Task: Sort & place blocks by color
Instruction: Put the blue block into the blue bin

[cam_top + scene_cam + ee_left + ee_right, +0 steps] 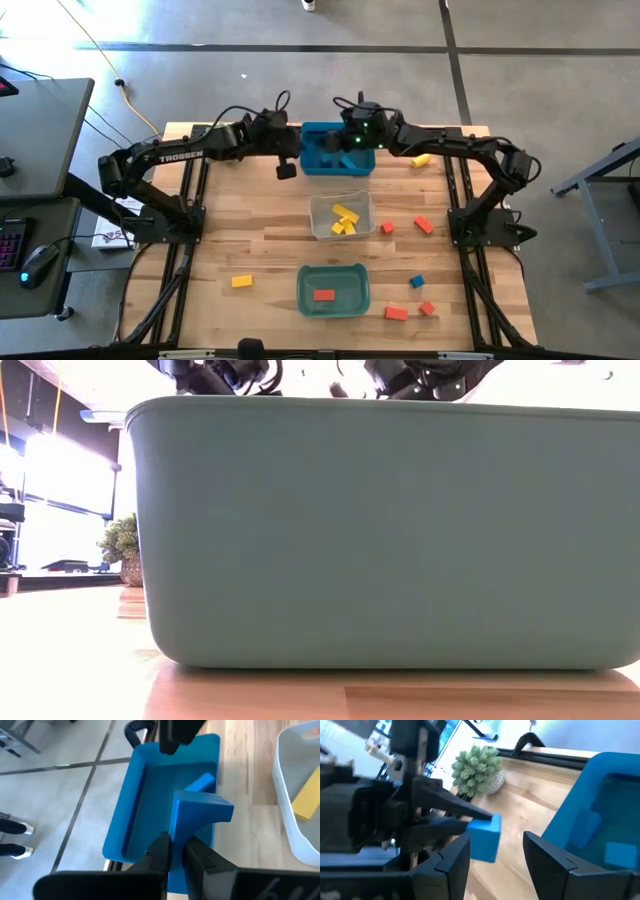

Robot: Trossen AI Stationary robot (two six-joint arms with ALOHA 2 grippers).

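Observation:
My left gripper [176,845] [303,143] is shut on a blue block [200,812] [485,837] at the left end of the blue bin [337,150] [150,805], at the table's far edge. My right gripper [497,841] [352,142] hangs open over the same bin, facing the left gripper and touching nothing. Blue blocks [585,830] lie in the blue bin. Yellow blocks [344,220] lie in the clear bin [318,228]. One red block [323,295] lies in the green bin [305,300]. Loose red [424,225], blue [416,282] and yellow [242,282] blocks rest on the table. My left gripper pinches the blue block by its near end [179,832] between the two fingers [161,851]. In the right wrist view the fingers [455,810] reach level toward the bin with the block at their free ends. The block is lifted clear of table and bin.
The green bin's wall [380,530] fills the low view. A green spiky plant ball [477,767] [122,540] stands left of the blue bin. Another yellow block [421,160] lies right of the blue bin; red blocks [396,313] lie near the table's near right corner.

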